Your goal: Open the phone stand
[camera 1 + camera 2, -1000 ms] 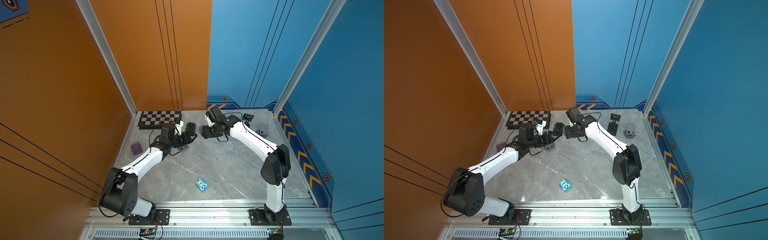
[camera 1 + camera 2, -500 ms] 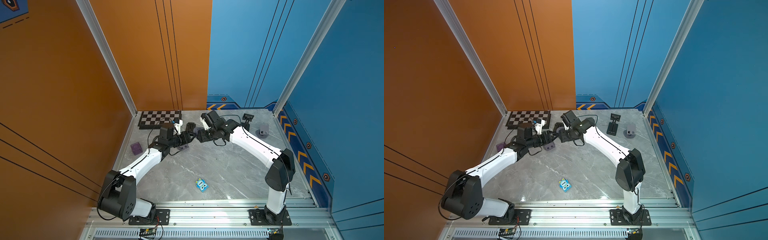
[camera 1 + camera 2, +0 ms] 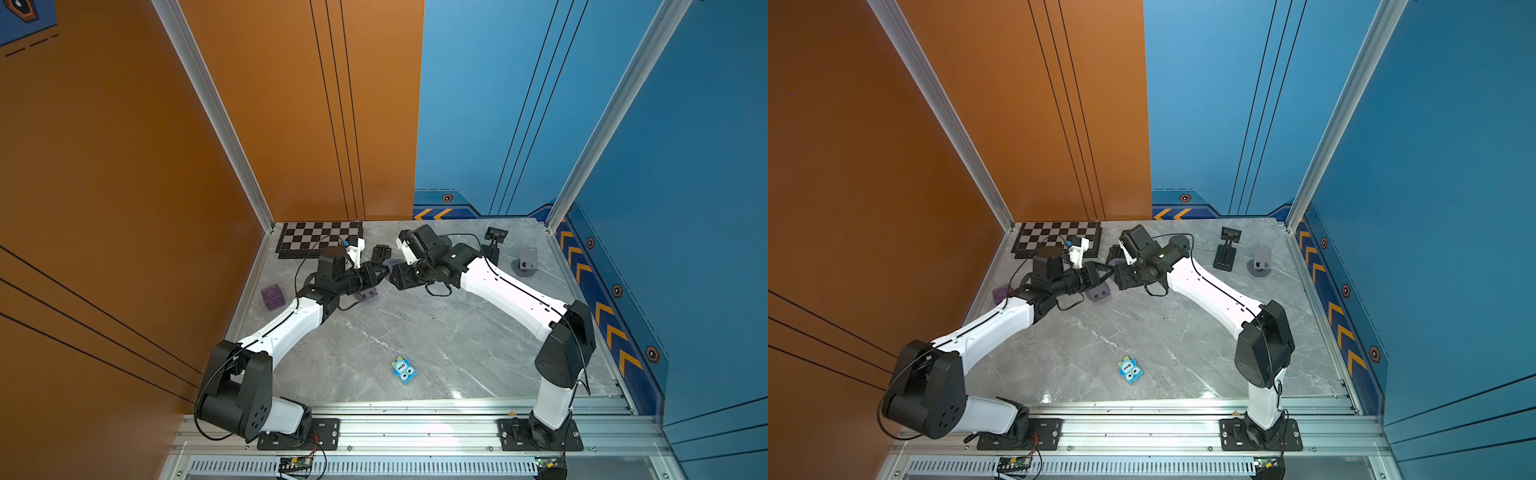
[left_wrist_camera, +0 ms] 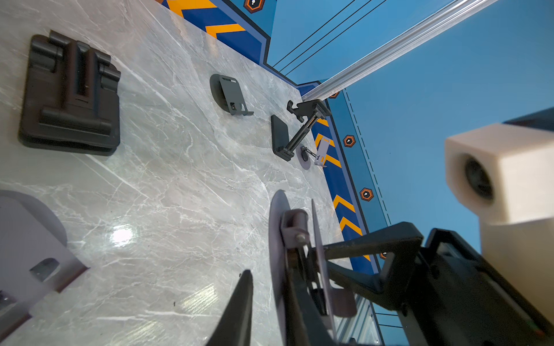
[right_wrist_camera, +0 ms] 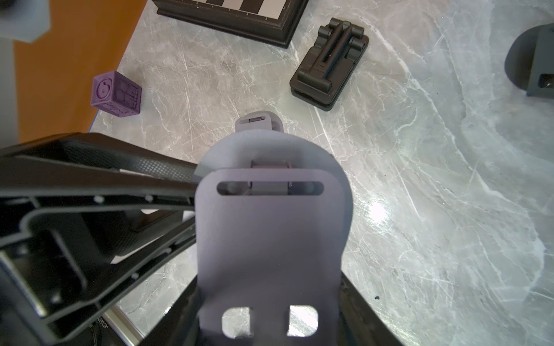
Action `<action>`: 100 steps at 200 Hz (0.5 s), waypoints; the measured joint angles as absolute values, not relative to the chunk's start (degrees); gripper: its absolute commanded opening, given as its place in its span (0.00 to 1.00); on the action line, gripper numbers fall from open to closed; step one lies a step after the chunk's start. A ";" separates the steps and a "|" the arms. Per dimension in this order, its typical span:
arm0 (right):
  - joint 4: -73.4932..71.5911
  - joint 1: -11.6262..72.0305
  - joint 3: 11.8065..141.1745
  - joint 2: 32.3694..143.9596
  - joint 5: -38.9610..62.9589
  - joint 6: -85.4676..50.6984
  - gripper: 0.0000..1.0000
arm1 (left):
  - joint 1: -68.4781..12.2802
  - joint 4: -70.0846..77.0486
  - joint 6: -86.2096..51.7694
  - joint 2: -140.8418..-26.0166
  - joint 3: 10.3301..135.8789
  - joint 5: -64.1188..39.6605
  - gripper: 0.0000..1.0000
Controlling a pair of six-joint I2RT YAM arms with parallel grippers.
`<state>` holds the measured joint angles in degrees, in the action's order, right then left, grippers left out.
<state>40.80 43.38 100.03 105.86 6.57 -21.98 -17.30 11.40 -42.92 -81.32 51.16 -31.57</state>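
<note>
The phone stand (image 5: 269,233) is purple-grey, a slotted plate folded over a round base, held above the table at the back middle (image 3: 392,263) (image 3: 1116,262). My right gripper (image 5: 269,299) is shut on the plate's two side edges. My left gripper (image 4: 269,266) meets it from the left (image 3: 379,271). Its jaws are closing on the round base (image 4: 275,227), with one finger between base and plate. Its fingers (image 5: 135,179) reach the stand's edge in the right wrist view.
A folded black stand (image 3: 381,253) and the chessboard (image 3: 320,243) lie just behind. Another purple-grey stand (image 3: 368,294) sits under the left arm, and a purple cube (image 3: 272,297) lies left. A black clamp stand (image 3: 493,245) and a grey stand (image 3: 525,262) are right. A blue toy (image 3: 403,370) lies in front.
The right arm carried the stand leftward to the left gripper. The left gripper, open before, is closing on the stand's round base.
</note>
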 measured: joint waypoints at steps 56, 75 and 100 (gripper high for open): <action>42.15 41.91 104.12 108.07 9.72 -22.11 0.22 | -16.49 14.09 -44.47 -81.36 51.40 -32.21 0.00; 43.44 41.06 105.47 108.62 11.62 -22.09 0.22 | -16.45 14.48 -44.42 -81.43 51.40 -32.23 0.00; 46.06 39.31 108.18 109.47 15.18 -21.87 0.22 | -16.45 15.75 -43.40 -81.43 51.44 -32.29 0.00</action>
<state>46.06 39.31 108.18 109.47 15.18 -21.87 -16.45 15.75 -43.40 -81.43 51.44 -32.29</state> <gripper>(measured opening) 0.610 0.048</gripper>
